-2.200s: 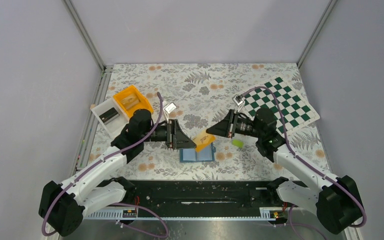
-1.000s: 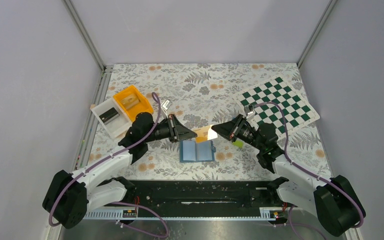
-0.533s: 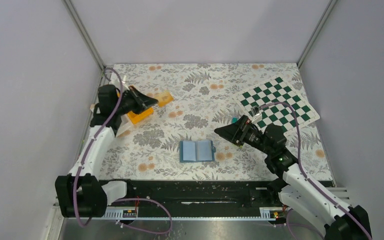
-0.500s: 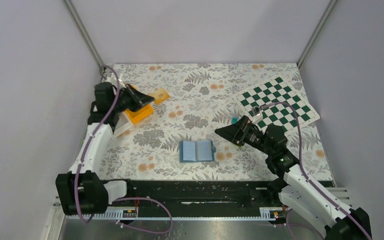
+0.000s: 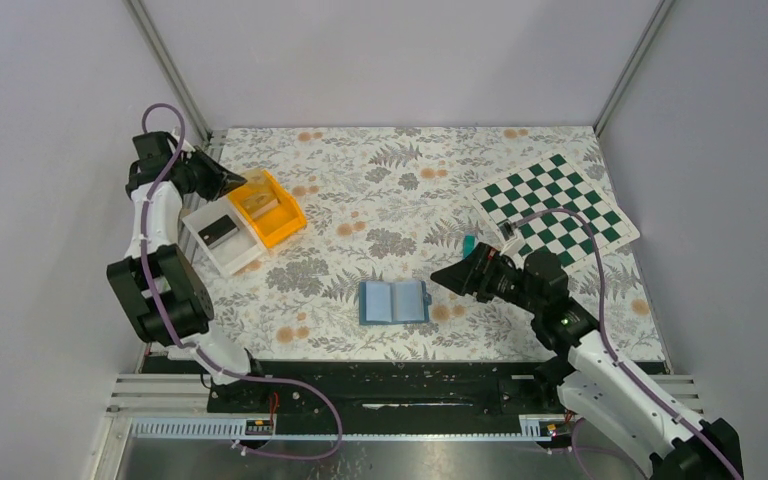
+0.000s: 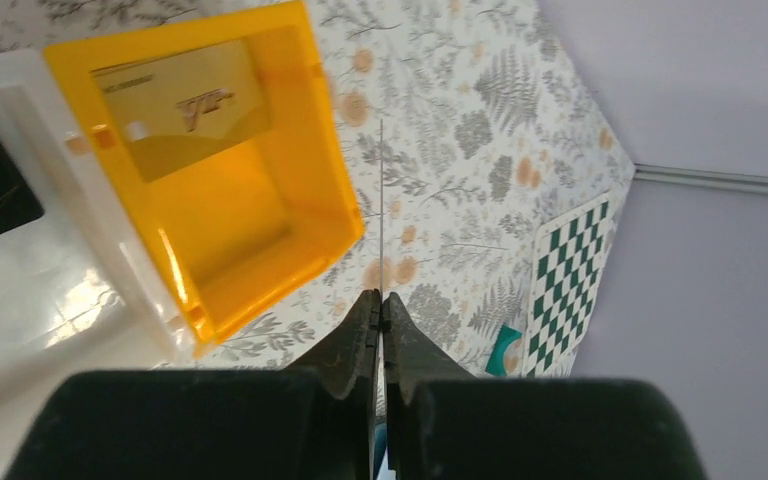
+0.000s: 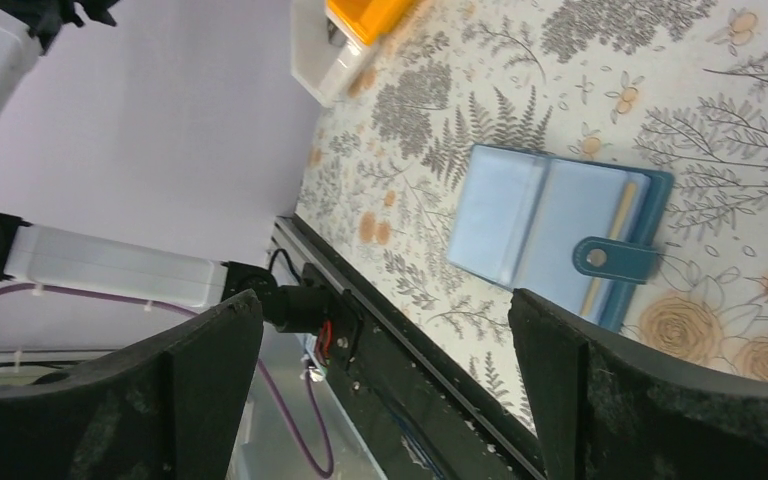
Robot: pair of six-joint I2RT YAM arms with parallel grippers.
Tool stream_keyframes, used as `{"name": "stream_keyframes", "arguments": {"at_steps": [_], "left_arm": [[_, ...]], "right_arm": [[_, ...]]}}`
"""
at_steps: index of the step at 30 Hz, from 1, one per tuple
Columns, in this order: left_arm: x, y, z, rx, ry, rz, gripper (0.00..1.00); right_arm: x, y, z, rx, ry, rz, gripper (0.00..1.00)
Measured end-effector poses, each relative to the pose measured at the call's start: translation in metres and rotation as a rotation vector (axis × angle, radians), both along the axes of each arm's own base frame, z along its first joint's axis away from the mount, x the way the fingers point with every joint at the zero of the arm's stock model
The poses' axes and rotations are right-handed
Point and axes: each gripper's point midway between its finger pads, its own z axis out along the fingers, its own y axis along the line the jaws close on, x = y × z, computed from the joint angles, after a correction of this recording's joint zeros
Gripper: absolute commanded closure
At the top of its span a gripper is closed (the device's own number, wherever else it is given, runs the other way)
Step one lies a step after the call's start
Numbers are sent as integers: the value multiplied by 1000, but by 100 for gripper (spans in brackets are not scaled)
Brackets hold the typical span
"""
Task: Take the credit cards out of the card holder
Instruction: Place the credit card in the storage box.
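The card holder lies open and flat on the floral cloth, blue, with a tan card edge showing in its right pocket. My left gripper is at the far left back, beside the orange bin. Its jaws are shut on a thin credit card seen edge-on. An orange-tan card lies inside the bin. A teal card rests on the cloth. My right gripper hovers just right of the holder, open and empty.
A white bin holding a black item touches the orange bin's left side. A green-and-white checkered mat lies at the back right. The metal frame post and wall stand close behind the left gripper.
The left arm swung from the middle to the far left back, carrying the card to the orange bin. The right gripper opened and drew back to the right of the holder.
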Motion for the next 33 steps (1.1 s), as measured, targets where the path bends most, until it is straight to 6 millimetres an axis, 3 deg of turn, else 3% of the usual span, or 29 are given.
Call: {"name": "stream_keyframes", "arguments": {"at_steps": [8,13,16,30,33], "left_arm": [[3,18,-48,15,163,16,100],[11,28,-63,34,220,25,100],[22,34,-71,38,232,23,100],[41,42,-104,18,286,30,100],[42,42,-112,14,301,31,95]], "right_arm": [[7,3,-36,-93,75,16,1],[8,3,-46,-118,95,21,0],[9,3,-51,-130,105,24,1],[14,5,-57,-157,121,30,1],[14,5,-58,-161,119,31,0]]}}
